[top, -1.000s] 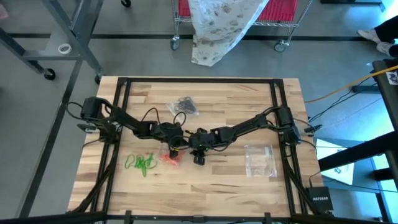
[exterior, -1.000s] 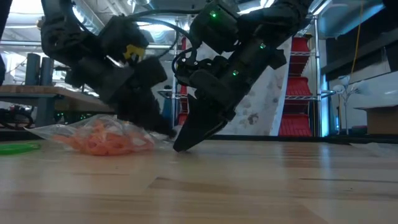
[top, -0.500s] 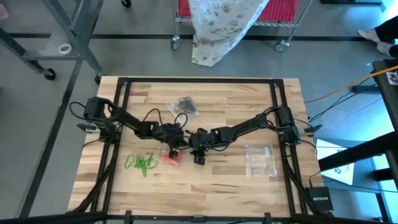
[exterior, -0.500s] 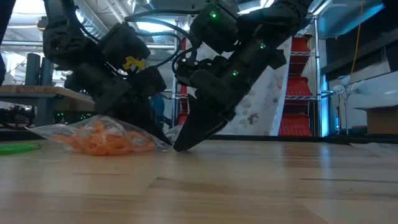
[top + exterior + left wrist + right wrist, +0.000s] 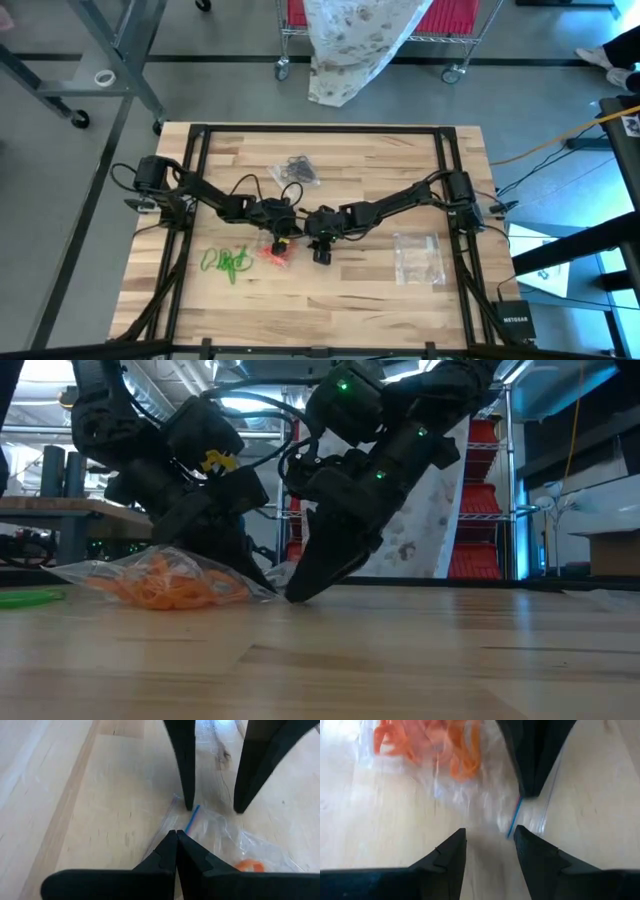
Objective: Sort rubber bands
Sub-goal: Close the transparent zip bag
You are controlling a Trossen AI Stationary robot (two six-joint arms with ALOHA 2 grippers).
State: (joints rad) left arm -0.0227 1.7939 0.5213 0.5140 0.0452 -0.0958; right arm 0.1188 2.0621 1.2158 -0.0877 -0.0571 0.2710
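I see a crinkled clear plastic bag (image 5: pixel 165 575) of thin orange-red rubber bands (image 5: pixel 427 745) on the wooden tabletop (image 5: pixel 350 300). Left end effector (image 5: pixel 176 836) presses down near its edge, fingers together; right end effector (image 5: pixel 489 836), angled steeply down, stands parted astride the blue-striped edge.

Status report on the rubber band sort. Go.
Left gripper shut, pressing down near the edge of the clear bag of orange bands. Right gripper open, tips down at the bag's blue strip. Green bands loose on table. Nothing blocking.
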